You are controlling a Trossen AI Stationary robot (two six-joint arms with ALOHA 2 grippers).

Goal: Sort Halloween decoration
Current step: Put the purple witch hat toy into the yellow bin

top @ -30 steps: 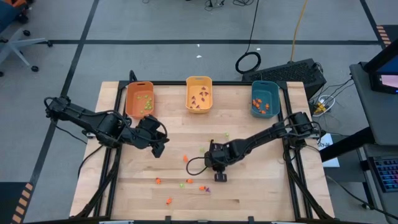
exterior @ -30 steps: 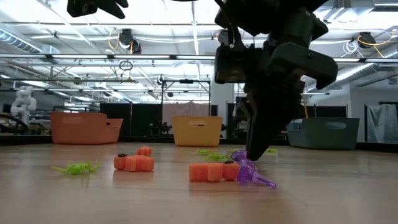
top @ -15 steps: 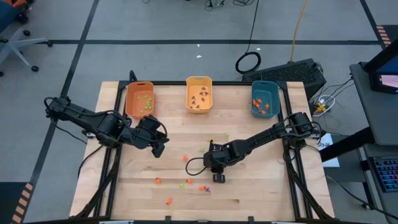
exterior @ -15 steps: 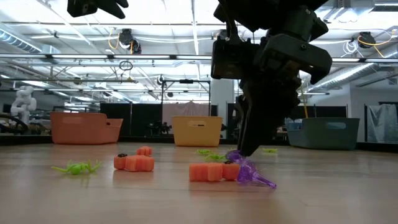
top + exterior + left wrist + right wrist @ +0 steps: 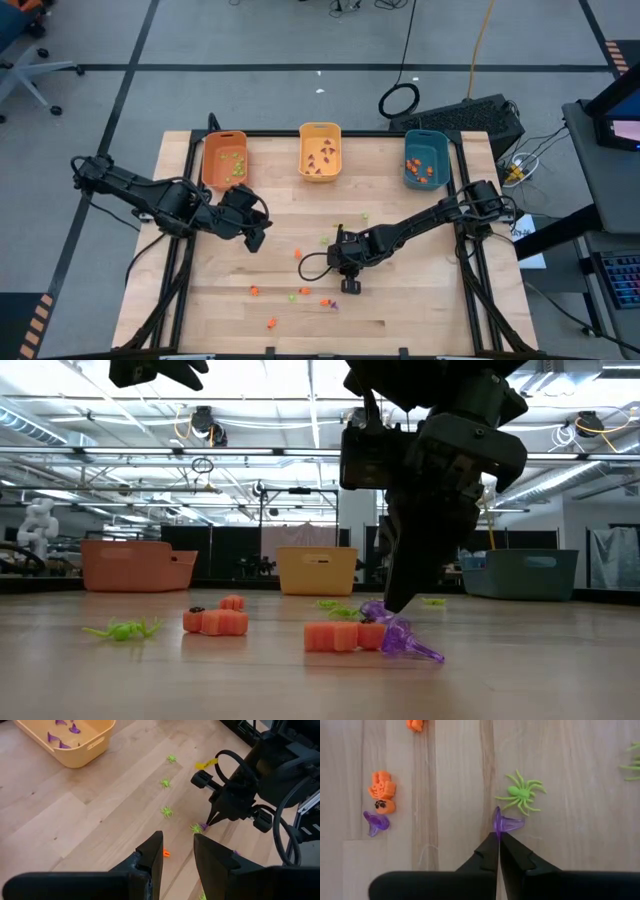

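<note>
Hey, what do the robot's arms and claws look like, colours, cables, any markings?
Both arms are black and jointed, built of slim tubes with chunky joints. The left claw has two flat, matte black wedge fingers. The right claw tapers to thin black tips. A black cable loops beside the right wrist, and a small yellow tag sticks out of that wrist.

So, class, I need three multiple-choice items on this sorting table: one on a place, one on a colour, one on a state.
1. Where is the right gripper?
A. Over the teal bin
B. Low over the mid-table
C. Off the table

2. What colour is the trinket at its jaws?
A. Purple
B. Orange
C. Green

3. How do the right gripper's jaws stand?
A. Wide open
B. Shut
C. Out of view

Answers: 1 B, the high view shows it mid-table; 2 A, the right wrist view shows a purple hat; 3 B, the fingertips meet at the hat's brim.
</note>
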